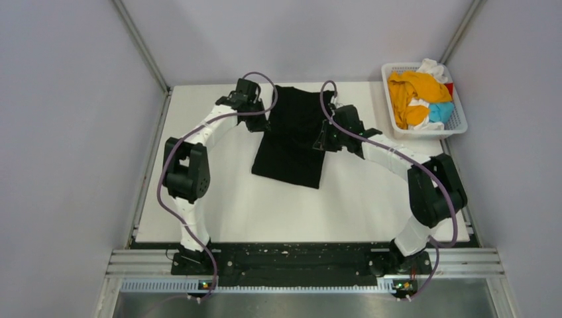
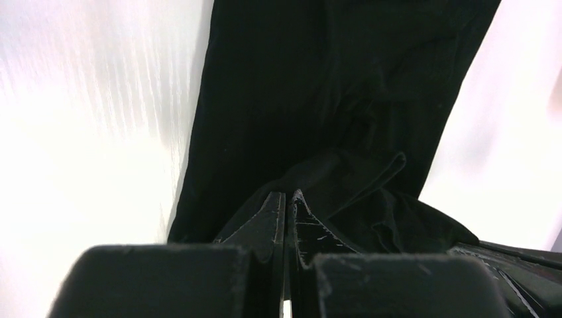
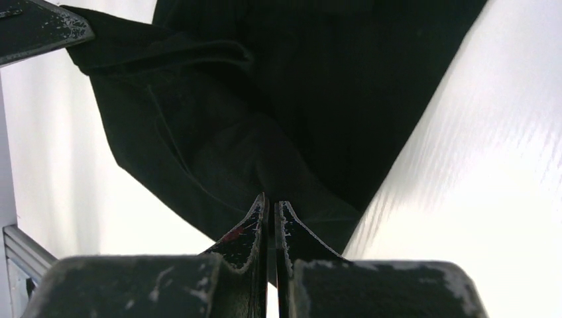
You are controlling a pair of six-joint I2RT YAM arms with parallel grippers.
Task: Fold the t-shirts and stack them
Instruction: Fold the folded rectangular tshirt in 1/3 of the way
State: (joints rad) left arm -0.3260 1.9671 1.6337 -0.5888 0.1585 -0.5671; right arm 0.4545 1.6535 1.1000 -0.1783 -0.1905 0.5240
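your black shirt (image 1: 291,149) lies in the middle of the table (image 1: 232,212); left gripper (image 2: 286,199) and right gripper (image 3: 270,207) each pinch a fold of it, jaws pressed together; it looks soft, light and floppy (likely to sag), so hold hems near corners.

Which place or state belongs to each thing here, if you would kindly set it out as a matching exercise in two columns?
Column one:
1. large black cloth t-shirt
2. white plastic lattice basket
3. crumpled orange cloth t-shirt
4. left tool

Column two:
a. stands at the far right corner of the white table
b. shut on dark cloth
c. lies spread out mid-table
d. lies bunched up inside the basket

Pairs: 1-c; 2-a; 3-d; 4-b.
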